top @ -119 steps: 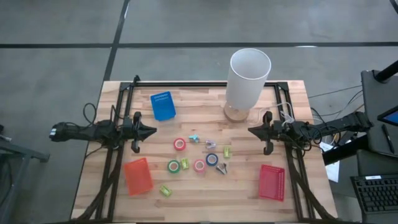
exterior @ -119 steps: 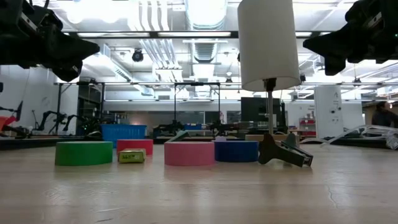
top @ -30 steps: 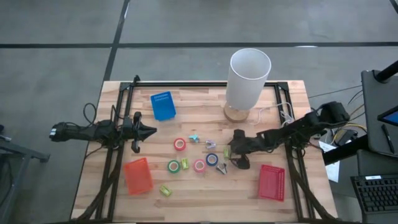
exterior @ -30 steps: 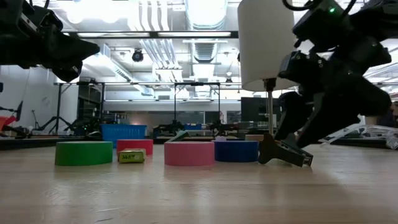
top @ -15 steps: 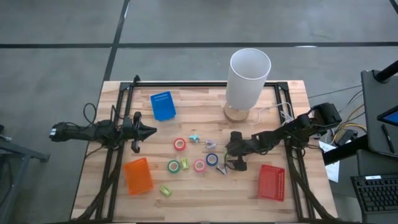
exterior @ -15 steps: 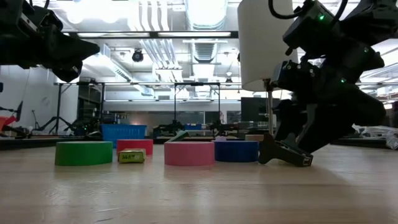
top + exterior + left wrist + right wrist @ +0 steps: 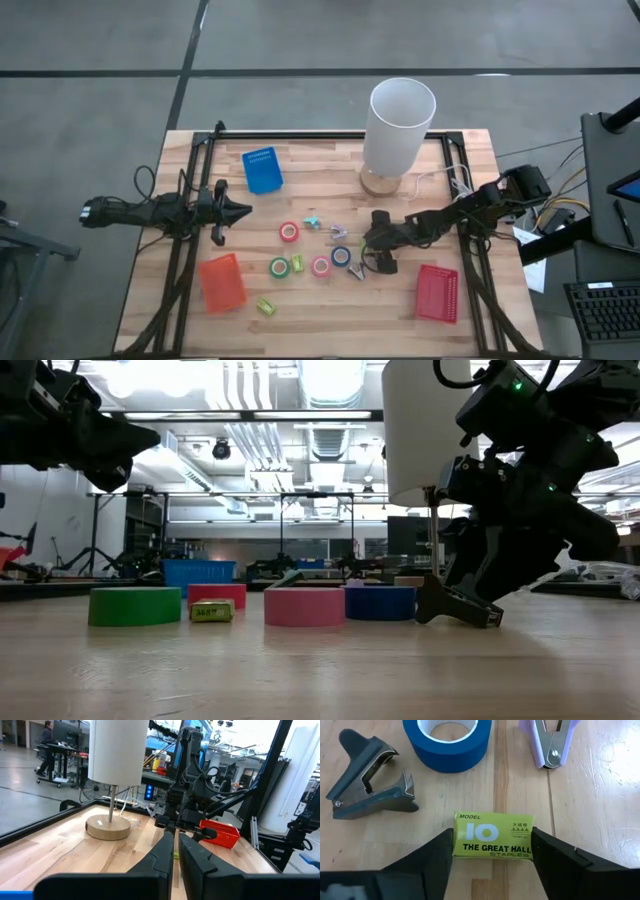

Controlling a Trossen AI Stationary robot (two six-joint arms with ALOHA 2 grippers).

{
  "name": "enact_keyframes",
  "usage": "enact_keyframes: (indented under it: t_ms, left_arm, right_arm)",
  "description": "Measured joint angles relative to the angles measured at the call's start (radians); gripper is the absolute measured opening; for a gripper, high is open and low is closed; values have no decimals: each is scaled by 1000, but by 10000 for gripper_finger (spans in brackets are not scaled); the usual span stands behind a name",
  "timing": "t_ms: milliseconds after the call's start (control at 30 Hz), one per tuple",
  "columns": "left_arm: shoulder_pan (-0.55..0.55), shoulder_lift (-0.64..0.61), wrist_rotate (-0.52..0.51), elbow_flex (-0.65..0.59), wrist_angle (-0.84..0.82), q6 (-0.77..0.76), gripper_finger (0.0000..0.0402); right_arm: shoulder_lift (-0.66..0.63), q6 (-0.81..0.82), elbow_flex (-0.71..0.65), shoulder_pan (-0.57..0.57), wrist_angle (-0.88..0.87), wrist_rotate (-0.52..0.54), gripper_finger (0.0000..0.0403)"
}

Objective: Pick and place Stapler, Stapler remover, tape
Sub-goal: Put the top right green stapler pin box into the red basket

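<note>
Right tool point(image 7: 492, 851): low over the table point(image 7: 470, 180), centre right of the high view; fingers apart, straddling the yellow-green staple box point(image 7: 493, 841), one at each short end. Touching or just clear: cannot tell. Box still flat on the wood, so not lifted.
Likely reason: set up to close across the box's length, though not one of the named items.
Dark staple remover point(image 7: 370, 782): upper left of the right wrist view, just beside the box, untouched.
Blue tape point(image 7: 448, 740): top centre of that view, flat, near the box.
Lilac staple remover point(image 7: 550, 740): top right, lying apart.
Other tape: red point(image 7: 289, 232), green point(image 7: 279, 267), pink point(image 7: 320, 266), flat at mid-table.
Stapler: not identified.
Left tool point(image 7: 175, 851): parked at left table edge, fingers together, empty.
</note>
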Motion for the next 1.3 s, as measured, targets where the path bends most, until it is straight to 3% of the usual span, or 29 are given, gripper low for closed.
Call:
enact_keyframes:
  t_ms: [333, 700, 1033, 1300]
  left_arm:
    - [0, 0, 0, 0, 0, 0, 30]
    - [0, 9, 0, 0, 1, 0, 30]
    - [0, 13, 0, 0, -7, 0, 30]
    - [0, 14, 0, 0, -7, 0, 30]
  right_arm:
    - [-69, 11, 8, 0, -89, -4, 231]
    - [-352, 122, 48, 44, -397, -97, 226]
    - [-579, 365, 81, 244, -627, -112, 230]
    - [-615, 749, 82, 474, -775, -112, 230]
